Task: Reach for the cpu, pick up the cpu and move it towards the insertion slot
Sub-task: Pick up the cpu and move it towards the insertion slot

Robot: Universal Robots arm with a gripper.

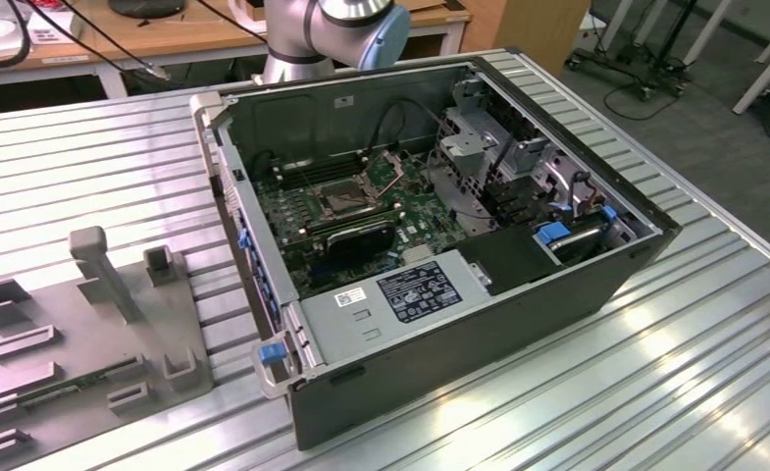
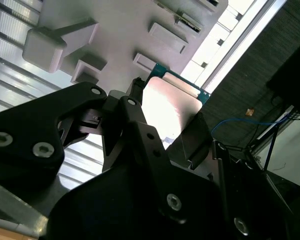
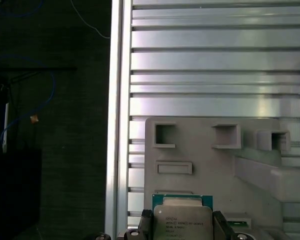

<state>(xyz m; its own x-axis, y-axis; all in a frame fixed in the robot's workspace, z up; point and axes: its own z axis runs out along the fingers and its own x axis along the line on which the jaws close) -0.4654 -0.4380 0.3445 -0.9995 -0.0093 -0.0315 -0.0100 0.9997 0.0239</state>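
Observation:
The cpu [image 3: 182, 222] is a flat square chip with a silvery top and a thin green rim. It sits clamped between the two black fingers [image 3: 146, 221] of my gripper [image 3: 182, 225], which is shut on it. In the second wrist view the cpu [image 2: 171, 105] gleams between the black finger links, with my gripper [image 2: 170, 125] held in the air above the grey plastic tray [image 2: 120, 30]. The insertion slot [image 1: 341, 201] is a square socket with a dark centre and metal frame on the motherboard inside the open computer case [image 1: 489, 294].
The grey tray [image 1: 71, 334] with upright posts and rectangular recesses lies at the exterior view's left on the ribbed metal table [image 1: 646, 373]. A thin green memory stick [image 1: 77, 383] rests in it. The arm's base [image 1: 326, 34] rises behind the case. The table edge [image 3: 117, 125] borders dark floor.

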